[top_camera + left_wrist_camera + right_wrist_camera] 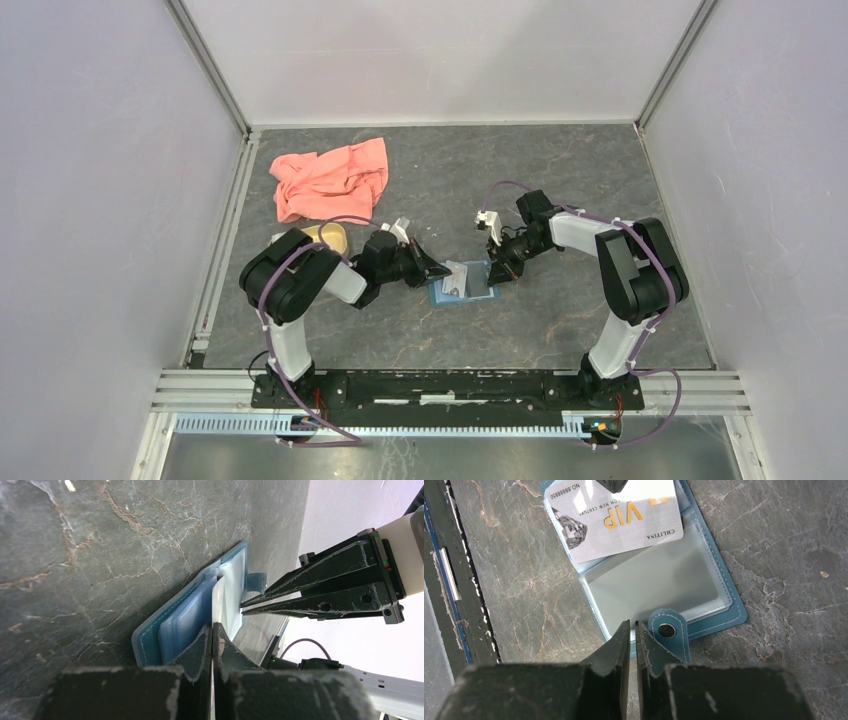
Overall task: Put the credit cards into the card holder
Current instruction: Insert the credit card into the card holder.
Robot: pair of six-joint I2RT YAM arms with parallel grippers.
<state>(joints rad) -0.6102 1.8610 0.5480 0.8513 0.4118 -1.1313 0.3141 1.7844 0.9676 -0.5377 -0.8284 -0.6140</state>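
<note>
Black plastic fingers of the left gripper (212, 629) were pressed fully together on the thin edge of a pale plastic credit card (616, 522) lettered VIP in gold. They held it slantwise over the open teal-blue card holder (659, 587), a flat stitched wallet with clear sleeves. The wallet lay spread on the grey, veined stone-look table (560, 180), between the two arms and just ahead of their bases. The right gripper (630, 627) faced it from the other side, its fingers nearly closed with only a slim slit between them. Its tips sat at the wallet's near edge, just beside the little round-ended snap tab (667, 632). Whether they nipped that edge or merely rested there could not be told. The clear pocket nearest the tab looked empty. The credit card overlapped the pocket beyond it but sat crooked, most of its face exposed, so by my reading it was at the mouth of a sleeve and not yet seated. It would need squaring up and sliding home. No gold or dark card showed in any view, and whether either was already tucked inside could not be judged. Farther back, a tan oval dish (328, 236) peeked from behind the left arm. Beyond that, a crumpled salmon-pink cloth (330, 180) lay towards the rear wall.
</note>
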